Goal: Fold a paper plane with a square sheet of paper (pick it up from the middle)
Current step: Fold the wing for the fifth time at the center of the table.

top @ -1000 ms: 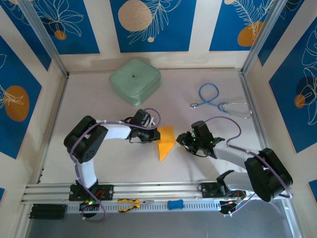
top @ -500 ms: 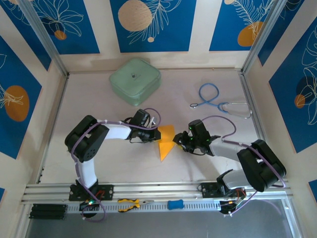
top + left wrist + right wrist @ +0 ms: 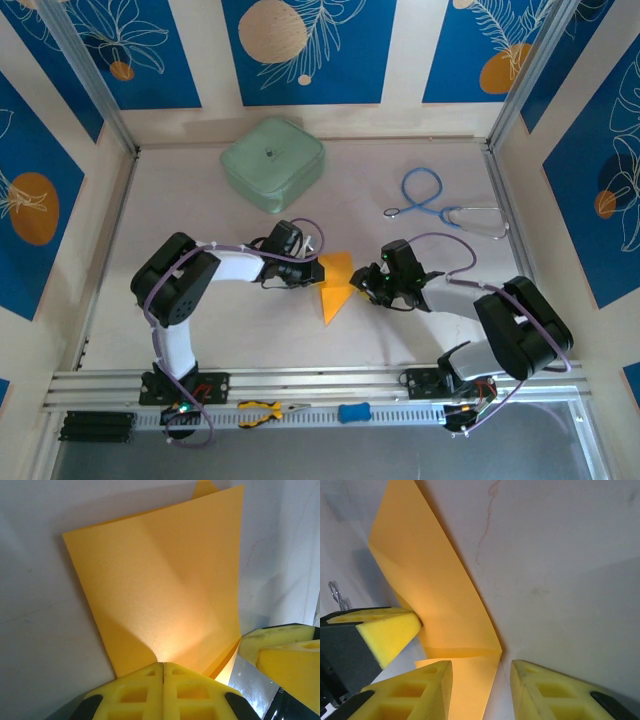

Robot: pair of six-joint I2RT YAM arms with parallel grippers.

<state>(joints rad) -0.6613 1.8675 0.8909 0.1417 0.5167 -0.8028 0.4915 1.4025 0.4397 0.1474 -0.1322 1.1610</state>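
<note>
The square sheet of paper [image 3: 336, 285] is bright orange-yellow, partly folded and raised off the table in the middle of the top external view. My left gripper [image 3: 316, 270] is shut on its left edge; in the left wrist view the sheet [image 3: 165, 590] rises from the closed fingertips of that gripper [image 3: 163, 664]. My right gripper [image 3: 364, 286] sits at the sheet's right side, open. The right wrist view shows the paper [image 3: 430, 580] with a crease, its lower flap lying between the spread fingers of the right gripper [image 3: 481, 667], not pinched. A left finger [image 3: 385, 630] shows there too.
A mint-green rounded case [image 3: 273, 163] stands at the back left. A blue stethoscope [image 3: 440, 205] lies at the back right. Yellow-handled pliers [image 3: 262, 410] and a small blue piece [image 3: 353, 411] rest on the front rail.
My right gripper has moved left, up to the sheet's right edge. The left gripper and the paper have stayed in place.
</note>
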